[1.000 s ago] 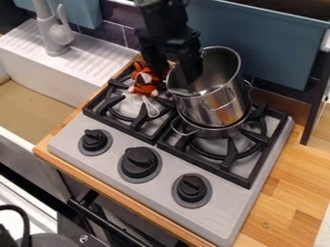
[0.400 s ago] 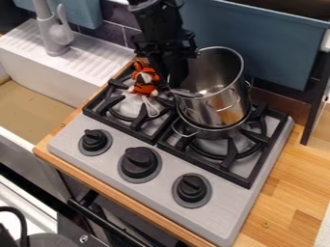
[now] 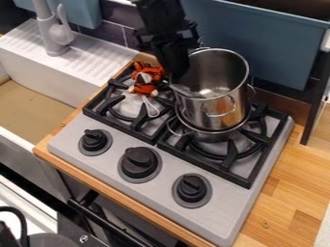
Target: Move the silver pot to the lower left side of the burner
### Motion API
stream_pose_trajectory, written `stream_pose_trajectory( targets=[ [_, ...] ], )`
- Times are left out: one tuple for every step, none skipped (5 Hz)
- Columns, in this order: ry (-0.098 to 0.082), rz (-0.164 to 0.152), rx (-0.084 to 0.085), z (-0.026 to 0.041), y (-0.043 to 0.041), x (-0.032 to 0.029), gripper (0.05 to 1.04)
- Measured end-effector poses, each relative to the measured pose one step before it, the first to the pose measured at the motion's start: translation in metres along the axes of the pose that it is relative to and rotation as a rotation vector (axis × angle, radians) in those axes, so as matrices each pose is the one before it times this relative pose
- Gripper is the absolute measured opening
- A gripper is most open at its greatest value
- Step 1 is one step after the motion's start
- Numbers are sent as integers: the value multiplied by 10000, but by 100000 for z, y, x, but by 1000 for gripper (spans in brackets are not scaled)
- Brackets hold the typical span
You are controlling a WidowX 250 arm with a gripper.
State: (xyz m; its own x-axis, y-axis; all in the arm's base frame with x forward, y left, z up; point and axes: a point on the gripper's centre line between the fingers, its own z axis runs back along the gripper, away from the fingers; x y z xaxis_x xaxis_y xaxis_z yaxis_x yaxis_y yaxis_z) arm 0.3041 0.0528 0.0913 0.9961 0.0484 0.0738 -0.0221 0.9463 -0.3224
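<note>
The black gripper [image 3: 175, 79] hangs at the left rim of the tall silver pot [image 3: 219, 108], close against it; whether its fingers hold the rim cannot be made out. The pot, nearly upright with its open top showing, sits in a shallower silver pan [image 3: 213, 135] on the right burner [image 3: 226, 157] of the stove. Part of the pot's left rim is hidden behind the gripper.
An orange and black striped toy tiger [image 3: 145, 82] lies on the left burner [image 3: 111, 102], just left of the gripper. A white sink [image 3: 84, 65] with a faucet [image 3: 59, 34] is at the left. Three black knobs line the stove front.
The pot has shifted slightly right and become more upright. The gripper has moved a little left and down from where it stood a second ago, staying by the rim.
</note>
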Motion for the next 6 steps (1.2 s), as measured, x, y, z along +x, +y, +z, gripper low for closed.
stream_pose_trajectory(
  targets=[
    [-76,278,-127,966,-348,765,53],
    [44,153,-297,535,-261,415,53],
    [264,55,-445,786,-269,-301,53],
    [224,40,-406,996,262,-564,53],
    [-75,94,214,1437,1503,-220,53],
    [168,-286,388,1459,2121,-865,53]
  ],
)
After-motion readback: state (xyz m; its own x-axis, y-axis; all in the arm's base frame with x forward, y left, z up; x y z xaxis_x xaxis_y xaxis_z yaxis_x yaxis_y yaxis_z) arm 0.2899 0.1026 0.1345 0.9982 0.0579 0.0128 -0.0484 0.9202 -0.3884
